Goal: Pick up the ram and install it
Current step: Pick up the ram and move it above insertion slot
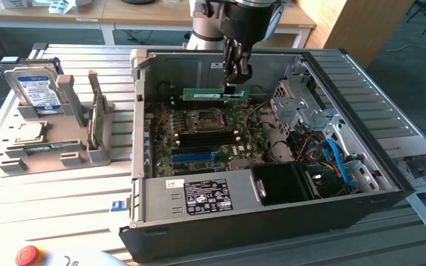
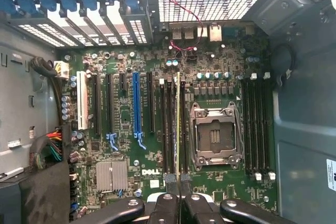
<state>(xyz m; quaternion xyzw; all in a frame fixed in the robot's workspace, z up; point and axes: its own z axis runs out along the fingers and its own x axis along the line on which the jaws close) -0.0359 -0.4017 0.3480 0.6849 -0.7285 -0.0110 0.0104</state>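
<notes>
In the exterior view, the ram (image 1: 211, 94), a thin green stick with a white label, hangs level above the motherboard (image 1: 206, 138) inside the open computer case (image 1: 272, 221). My gripper (image 1: 237, 87) comes down from above and is shut on the stick's end toward the exterior view's right. In the wrist view the ram (image 2: 178, 124) shows edge-on between my black fingertips (image 2: 170, 180). It runs lengthwise over the dark memory slots (image 2: 169, 124) beside the empty CPU socket (image 2: 216, 136), still above the board.
A grey fixture (image 1: 20, 160) at the exterior view's left holds a hard drive (image 1: 37, 88), a square CPU chip (image 1: 29, 132) and a green board standing upright (image 1: 50, 147). More memory slots (image 2: 257, 124) lie past the socket. Cables and a blue ribbon (image 1: 335, 158) crowd the case's right side. A red stop button (image 1: 28, 255) sits at the front.
</notes>
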